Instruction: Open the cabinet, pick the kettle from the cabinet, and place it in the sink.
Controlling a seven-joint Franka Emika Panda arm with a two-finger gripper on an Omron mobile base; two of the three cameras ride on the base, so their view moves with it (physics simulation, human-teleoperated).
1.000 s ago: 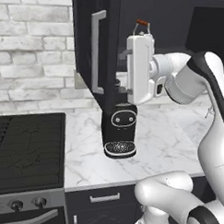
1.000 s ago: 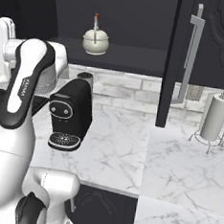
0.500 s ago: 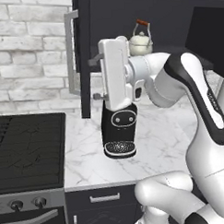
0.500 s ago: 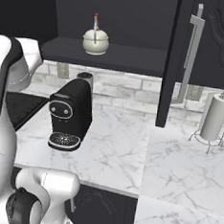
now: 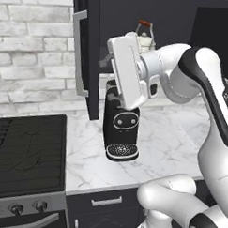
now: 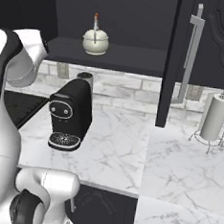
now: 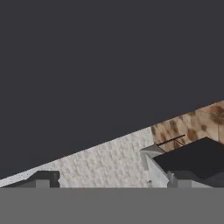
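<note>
The black cabinet (image 5: 93,49) stands with both doors swung out. Its left door shows a silver bar handle (image 5: 78,53), and its right door (image 6: 216,41) hangs at the right. The cream kettle (image 6: 95,41) sits upright on the cabinet shelf. It is partly hidden behind my hand in the left base view, where the kettle (image 5: 146,38) shows its brown handle. My gripper (image 5: 106,62) is open and empty, close to the inner face of the left door and left of the kettle. In the hand view the gripper (image 7: 109,181) faces a dark door surface. The sink is out of view.
A black coffee machine (image 5: 120,130) stands on the marble counter (image 6: 115,152) right under my hand. A stove (image 5: 27,149) lies to the left. A paper towel holder (image 6: 214,118) stands at the far right, beyond the right door's handle (image 6: 190,58).
My hand has swung left, away from the kettle, and the left cabinet door has swung wider open with it. The jaws stayed open.
</note>
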